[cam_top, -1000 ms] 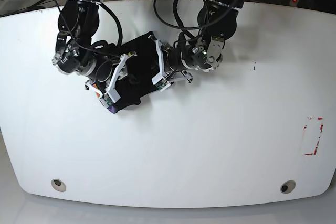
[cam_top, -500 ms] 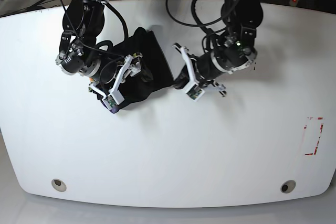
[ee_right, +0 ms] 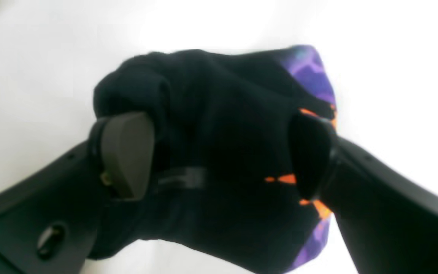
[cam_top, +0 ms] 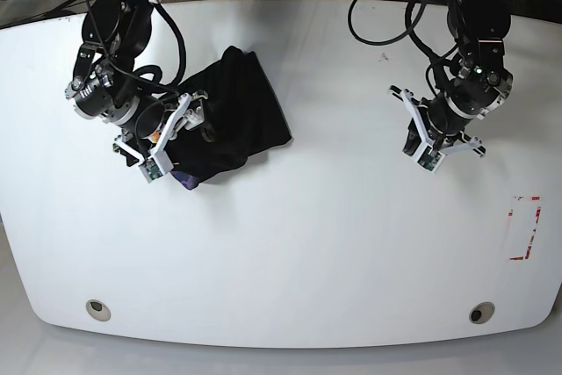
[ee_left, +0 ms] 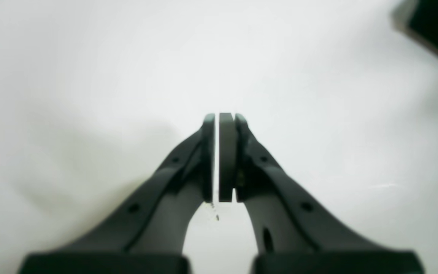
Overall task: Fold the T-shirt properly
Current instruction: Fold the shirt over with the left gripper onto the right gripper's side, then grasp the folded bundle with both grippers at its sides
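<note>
The T-shirt [cam_top: 241, 111] lies as a folded black bundle on the white table [cam_top: 290, 243], left of centre. In the right wrist view the T-shirt [ee_right: 222, 114] shows a purple patch [ee_right: 312, 74] at its edge. My right gripper [cam_top: 167, 142] stands open at the bundle's left end. Its two pads [ee_right: 127, 152] are spread wide with the cloth between them [ee_right: 219, 152]. My left gripper [cam_top: 423, 148] is far off to the right over bare table. It is shut [ee_left: 218, 116] with nothing in it.
A red tape rectangle [cam_top: 525, 227] marks the table's right side. Two round holes [cam_top: 98, 308] [cam_top: 480, 312] sit near the front edge. Black cables hang behind both arms at the back edge.
My left arm has swung right, away from the T-shirt, staying shut. My right gripper has opened wide and drawn slightly left. The bundle stays on the table.
</note>
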